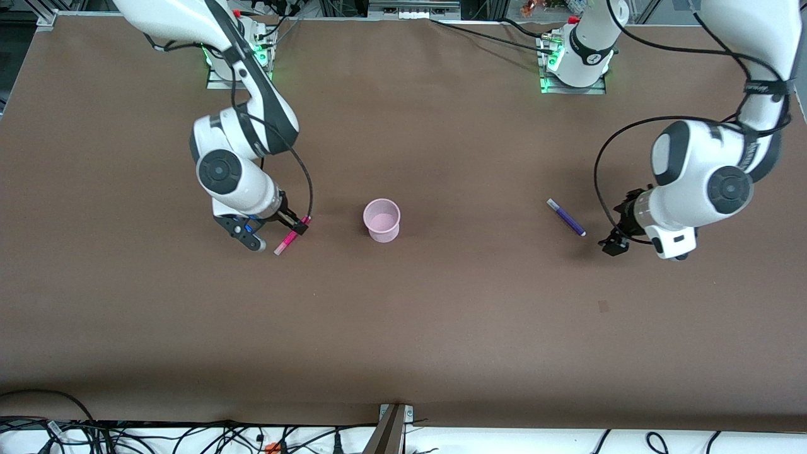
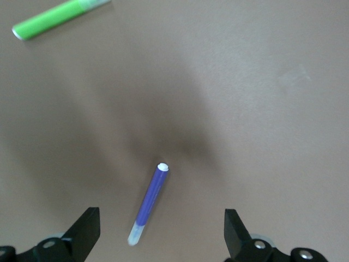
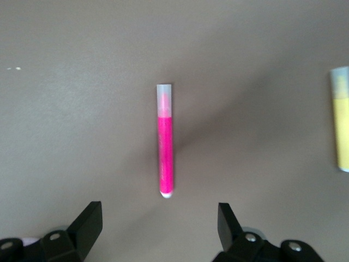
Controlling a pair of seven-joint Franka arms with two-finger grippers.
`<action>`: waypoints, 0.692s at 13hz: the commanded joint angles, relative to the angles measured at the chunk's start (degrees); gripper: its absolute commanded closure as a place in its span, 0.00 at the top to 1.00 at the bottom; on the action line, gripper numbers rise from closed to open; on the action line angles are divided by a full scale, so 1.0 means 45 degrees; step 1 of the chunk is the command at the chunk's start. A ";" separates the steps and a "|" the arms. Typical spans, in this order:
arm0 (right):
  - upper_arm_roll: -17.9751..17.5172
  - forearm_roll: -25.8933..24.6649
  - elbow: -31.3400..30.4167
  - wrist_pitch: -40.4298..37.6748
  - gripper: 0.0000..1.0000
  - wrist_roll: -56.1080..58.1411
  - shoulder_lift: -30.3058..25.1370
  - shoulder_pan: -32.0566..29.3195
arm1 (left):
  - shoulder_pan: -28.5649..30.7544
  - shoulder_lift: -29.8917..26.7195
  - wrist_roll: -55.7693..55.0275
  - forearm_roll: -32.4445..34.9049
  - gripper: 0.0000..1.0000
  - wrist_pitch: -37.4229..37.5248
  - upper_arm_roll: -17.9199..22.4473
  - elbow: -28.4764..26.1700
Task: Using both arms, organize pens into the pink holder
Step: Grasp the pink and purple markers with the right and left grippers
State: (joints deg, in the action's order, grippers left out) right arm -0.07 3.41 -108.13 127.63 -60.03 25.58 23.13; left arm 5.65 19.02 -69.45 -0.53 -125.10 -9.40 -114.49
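The right end effector (image 1: pixel 277 234) hangs low over the desk (image 1: pixel 441 315) toward the right arm's end, its two fingers (image 3: pixel 87 224) spread wide and holding nothing. Directly under it lies the magenta-pink pen (image 1: pixel 290 238), flat on the desk; in the right wrist view the pen (image 3: pixel 165 140) sits in the middle of the gap between the fingers, clear cap pointing away from the end effector, and touches neither finger. Just beside this pen, at the edge of the right wrist view, is part of a yellow pen (image 3: pixel 343 119) with a pale end, also flat on the desk.

The left end effector (image 1: pixel 615 243) is low over the desk toward the left arm's end, fingers (image 2: pixel 87 229) likewise released and empty. The purple pen (image 1: pixel 565 217) lies just beside it on the side facing the pink holder; in the left wrist view the pen (image 2: pixel 149 202) rests at a slant between the open fingers, touching neither. Farther out from this end effector a green pen (image 2: pixel 52 19) lies flat near the corner of that view.

The pink holder (image 1: pixel 381 219) stands upright between the two end effectors, well apart from both, and looks empty.
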 commanded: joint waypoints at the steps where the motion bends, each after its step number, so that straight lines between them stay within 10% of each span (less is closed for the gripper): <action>1: 0.0054 0.0450 0.0124 0.1085 0.90 -0.0952 0.0855 -0.0042 | -0.0122 0.0087 -0.0446 -0.0038 1.00 -0.1356 -0.0001 -0.1235; 9: 0.0035 0.1897 -0.0071 0.1539 0.68 -0.1151 0.1817 -0.0003 | -0.0670 0.0947 -0.0368 -0.0038 0.92 -0.4407 -0.0001 -0.2996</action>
State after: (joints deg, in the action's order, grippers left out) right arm 0.17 10.54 -108.10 134.17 -64.72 33.48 23.04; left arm 2.85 23.45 -70.73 -0.53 -143.85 -9.48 -127.22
